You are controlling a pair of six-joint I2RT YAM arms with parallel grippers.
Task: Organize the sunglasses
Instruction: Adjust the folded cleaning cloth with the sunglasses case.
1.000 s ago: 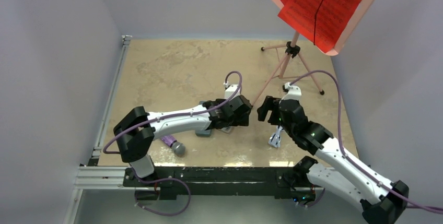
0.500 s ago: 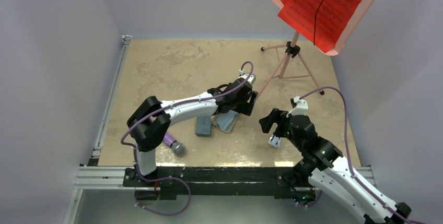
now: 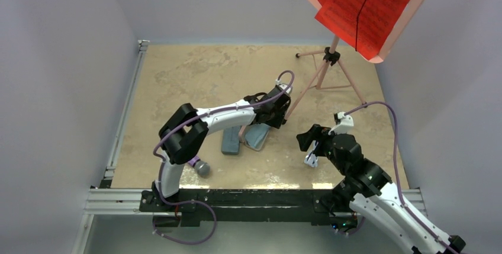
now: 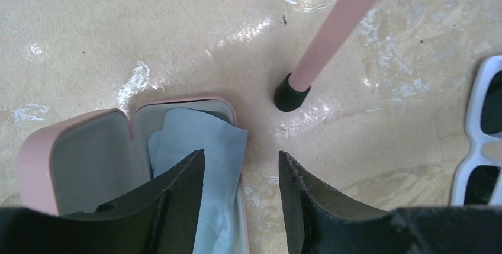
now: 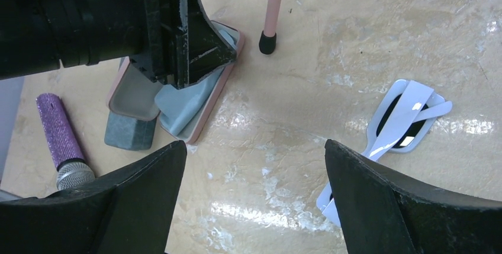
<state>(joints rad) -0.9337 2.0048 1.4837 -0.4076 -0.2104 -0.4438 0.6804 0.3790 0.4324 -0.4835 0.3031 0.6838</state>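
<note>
The white sunglasses (image 3: pixel 310 159) with dark lenses lie folded on the floor at the near right; they also show in the right wrist view (image 5: pixel 402 118) and at the right edge of the left wrist view (image 4: pixel 482 129). The brown sunglasses are out of view. My left gripper (image 4: pixel 241 154) is open and empty, hovering over the right rim of the open pink case (image 4: pixel 71 147), which holds a light blue cloth (image 4: pixel 201 141). My right gripper (image 5: pixel 254 144) is wide open and empty, above bare floor just left of the white sunglasses.
A shut grey-blue case (image 3: pixel 229 141) lies left of the pink case (image 3: pixel 256 137). A purple microphone (image 3: pixel 197 165) lies near the front left. A pink music stand's leg (image 4: pixel 337 29) ends just beyond my left gripper (image 3: pixel 269 118); red sheets hang overhead.
My left gripper moved away from me and to the right, uncovering the two cases. My right gripper drew back toward the near edge, closer to the white sunglasses.
</note>
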